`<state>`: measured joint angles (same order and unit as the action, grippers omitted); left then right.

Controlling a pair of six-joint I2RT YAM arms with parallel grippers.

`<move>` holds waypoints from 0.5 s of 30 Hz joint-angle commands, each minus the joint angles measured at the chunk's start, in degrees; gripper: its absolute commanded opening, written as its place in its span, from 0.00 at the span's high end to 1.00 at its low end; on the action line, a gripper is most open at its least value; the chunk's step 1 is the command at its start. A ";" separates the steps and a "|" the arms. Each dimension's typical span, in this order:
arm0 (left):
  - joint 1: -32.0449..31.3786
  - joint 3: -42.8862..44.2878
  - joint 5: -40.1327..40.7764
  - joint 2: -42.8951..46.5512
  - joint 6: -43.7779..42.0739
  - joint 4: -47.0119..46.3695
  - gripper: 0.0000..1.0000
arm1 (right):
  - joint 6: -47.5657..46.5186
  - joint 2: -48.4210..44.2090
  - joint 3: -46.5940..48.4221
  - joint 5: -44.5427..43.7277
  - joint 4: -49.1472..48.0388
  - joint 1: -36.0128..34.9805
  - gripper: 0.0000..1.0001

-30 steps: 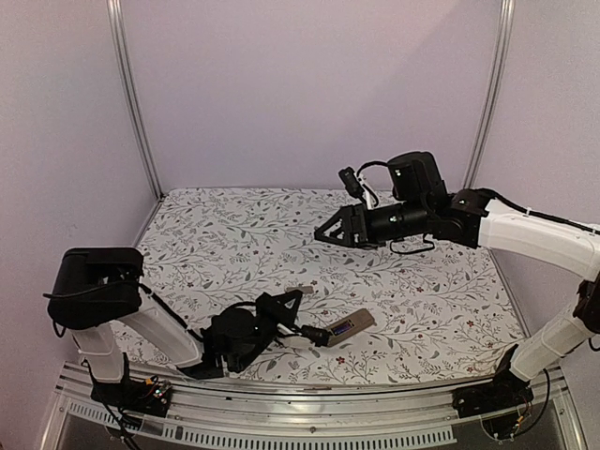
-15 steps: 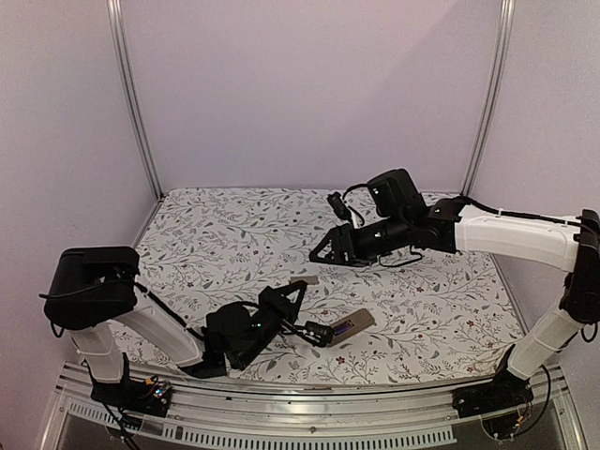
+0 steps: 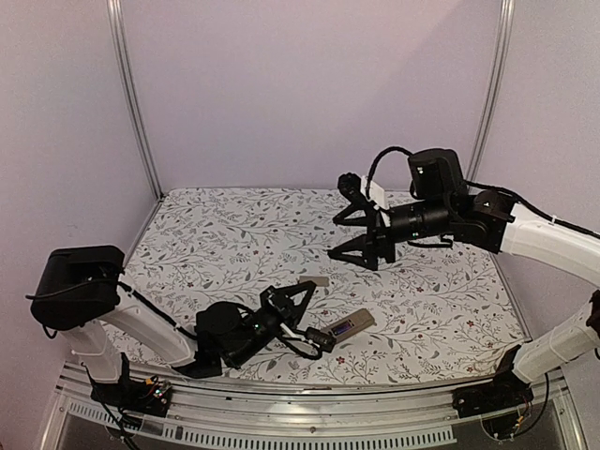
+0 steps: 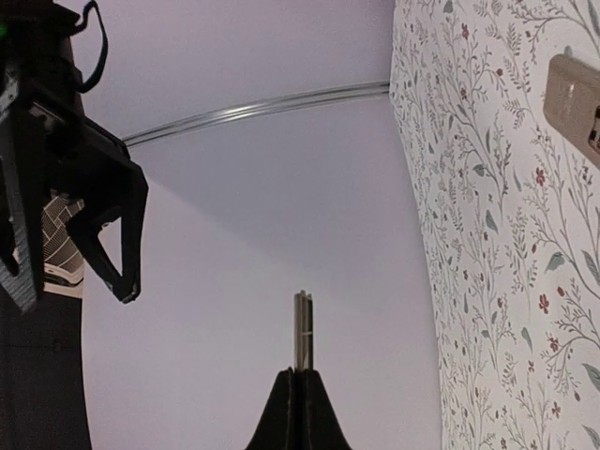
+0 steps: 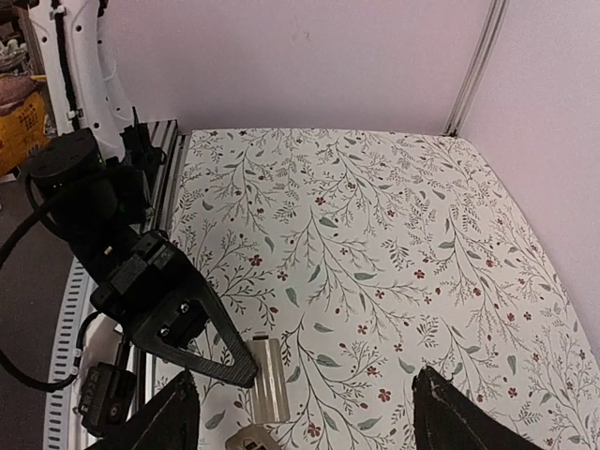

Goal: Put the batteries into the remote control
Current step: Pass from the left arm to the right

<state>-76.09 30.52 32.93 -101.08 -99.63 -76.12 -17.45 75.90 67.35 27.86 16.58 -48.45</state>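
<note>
A desk (image 3: 234,234) carries a white cloth (image 5: 375,244) printed with leafy sprigs and small red flowers. Plain lilac walls (image 3: 309,94) rise behind the desk and at both its sides. Two slim aluminium posts (image 3: 133,94) stand at the desk's far corners. A metal rail (image 3: 328,394) runs along its near edge. A small beige rectangular piece (image 3: 315,279) is held above the desk in the left gripper's tips.

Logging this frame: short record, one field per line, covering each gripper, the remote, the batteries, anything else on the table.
left gripper: shut, raised over the table, turned on its side; small tan piece held in its tips
right gripper: open, empty, raised over the far right
remote control: flat on the floral table, open battery compartment up, not gripped
batteries: none clearly made out
other: small tan piece held in the left gripper's tips
</note>
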 commanded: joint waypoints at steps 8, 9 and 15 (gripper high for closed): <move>-0.99 0.44 -2.80 0.62 -1.11 -29.26 1.00 | -19.08 12.28 5.72 -2.96 13.60 -2.70 0.29; -0.97 0.52 -2.78 0.55 -1.09 -29.26 1.00 | -19.49 12.48 5.70 -3.12 13.56 -3.16 0.31; -0.83 0.50 -2.82 0.49 -1.08 -29.26 1.00 | -17.95 14.72 5.89 -6.23 12.79 -3.67 0.45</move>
<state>-76.25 30.50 30.65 -100.90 -100.51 -76.09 -35.40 89.23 71.64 24.73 28.64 -51.83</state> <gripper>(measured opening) 0.007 0.595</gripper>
